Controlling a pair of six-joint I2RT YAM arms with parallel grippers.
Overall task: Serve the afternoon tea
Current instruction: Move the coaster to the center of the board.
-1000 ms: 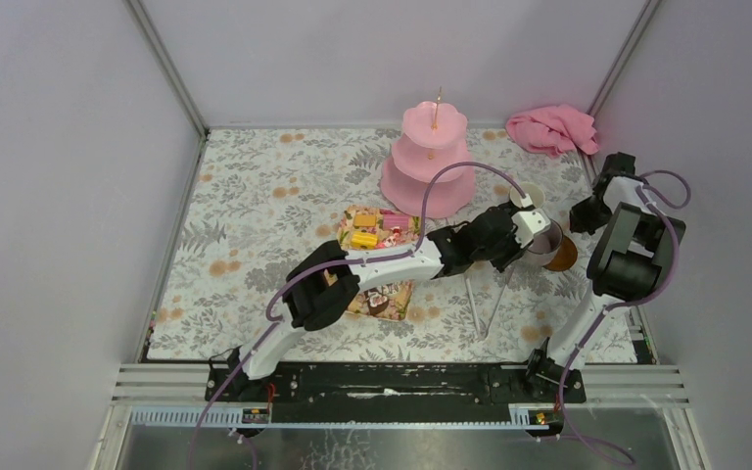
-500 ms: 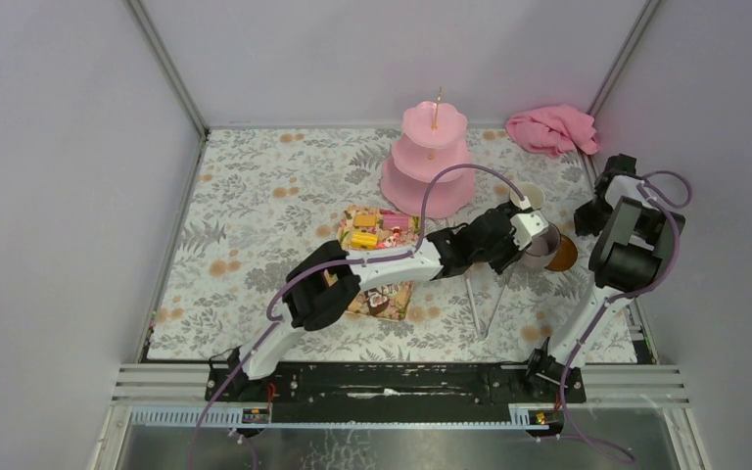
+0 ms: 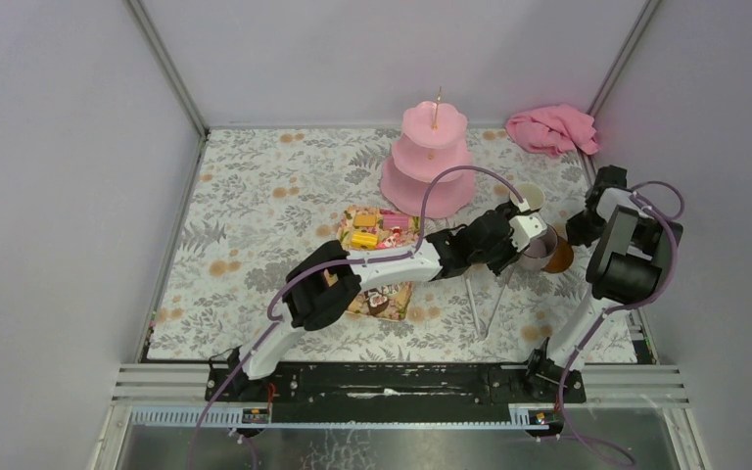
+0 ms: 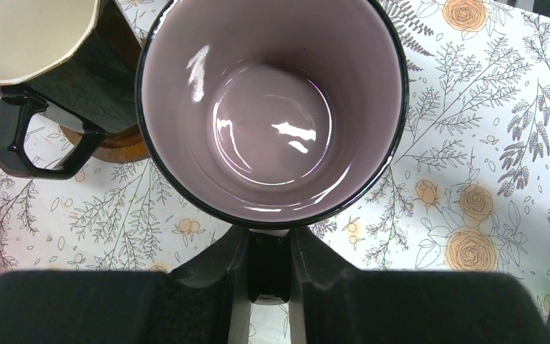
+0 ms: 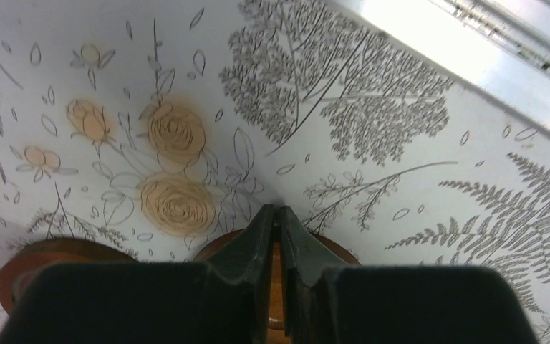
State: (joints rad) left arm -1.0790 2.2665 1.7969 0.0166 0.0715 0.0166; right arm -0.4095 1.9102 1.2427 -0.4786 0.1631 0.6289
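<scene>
Top external view: my left arm reaches far across the table [image 3: 255, 196] to the right side. My left gripper [image 3: 526, 242] holds the grey mug [image 3: 542, 251] there. The black mug [image 3: 530, 198] is just behind it, near the stand [image 3: 429, 162]. A brown coaster [image 3: 562, 258] lies just to the right of the grey mug. My right gripper [image 3: 580, 231] hangs low, close to that coaster. The cakes [image 3: 377, 231] sit on the tray [image 3: 399, 294] in the middle of the table, partly under my left arm. The cloth [image 3: 551, 129] is in the far right corner, well away from the mugs.

Left wrist view: my two fingers [image 4: 233, 276] squeeze the black handle on the near side of the grey mug. It stands upright and I look straight down into it. Its inside is pale and shiny, and its rim is black. The black mug is just beside it at the top left, on the other coaster [image 4: 118, 149], with its handle pointing to the left. I cannot tell if the two mugs touch, or if the grey mug rests on the table.

Right wrist view: my right fingers are closed, with only a thin slit between them. Their tips sit over the far edge of a brown disc [image 5: 329, 251]. I cannot tell if they touch it. A second disc [image 5: 36, 261] lies at the bottom left.
</scene>
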